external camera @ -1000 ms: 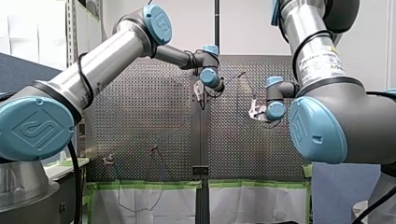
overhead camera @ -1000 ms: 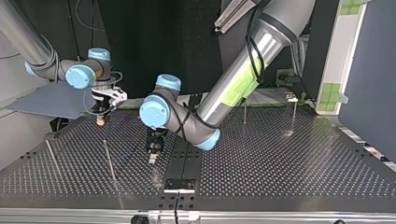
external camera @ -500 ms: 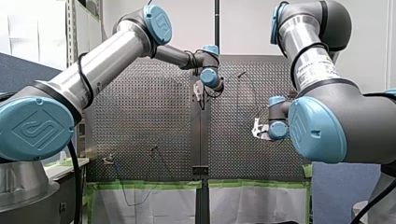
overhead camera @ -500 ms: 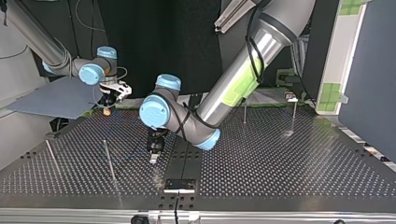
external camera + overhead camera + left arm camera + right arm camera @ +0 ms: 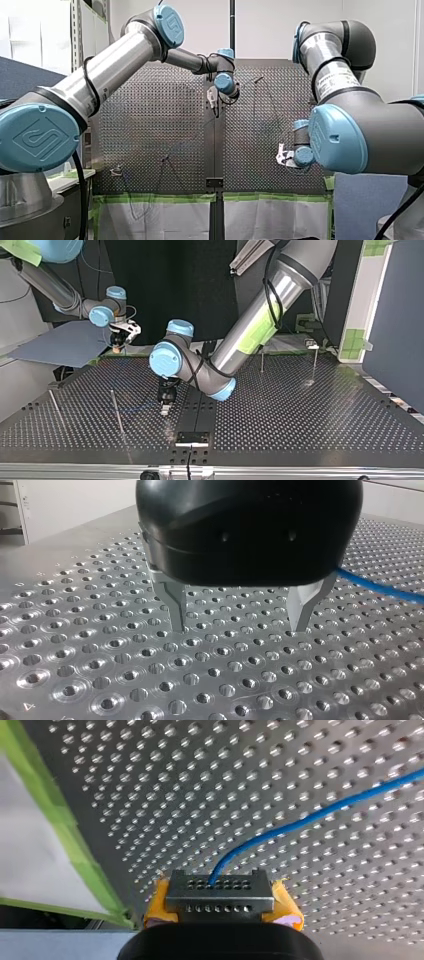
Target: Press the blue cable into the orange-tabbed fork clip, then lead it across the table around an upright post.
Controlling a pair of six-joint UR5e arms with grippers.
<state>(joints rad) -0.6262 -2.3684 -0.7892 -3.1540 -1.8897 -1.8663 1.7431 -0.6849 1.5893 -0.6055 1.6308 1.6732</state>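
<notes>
In the right wrist view my right gripper (image 5: 220, 897) is shut: its yellow pads (image 5: 286, 906) clamp a dark perforated end block (image 5: 220, 892) from which the blue cable (image 5: 310, 817) runs out over the plate. The top view shows that gripper (image 5: 119, 344) lifted near the table's back left edge. My left gripper (image 5: 240, 625) stands open just above the holes, metal fingers (image 5: 176, 605) apart and nothing between them; the blue cable (image 5: 380, 587) passes beside it. It hovers mid-table in the top view (image 5: 165, 407). I cannot pick out an orange-tabbed clip.
Thin upright posts stand in the top view at the left (image 5: 117, 412), far left (image 5: 55, 407) and back right (image 5: 261, 360). Small fixtures (image 5: 116, 171) (image 5: 164, 160) sit on the perforated plate (image 5: 150, 115) in the front view. Green tape (image 5: 75, 835) edges the table.
My right gripper has carried the cable end down the front view toward the near edge, rising and receding in the top view. My left arm has stayed put, open.
</notes>
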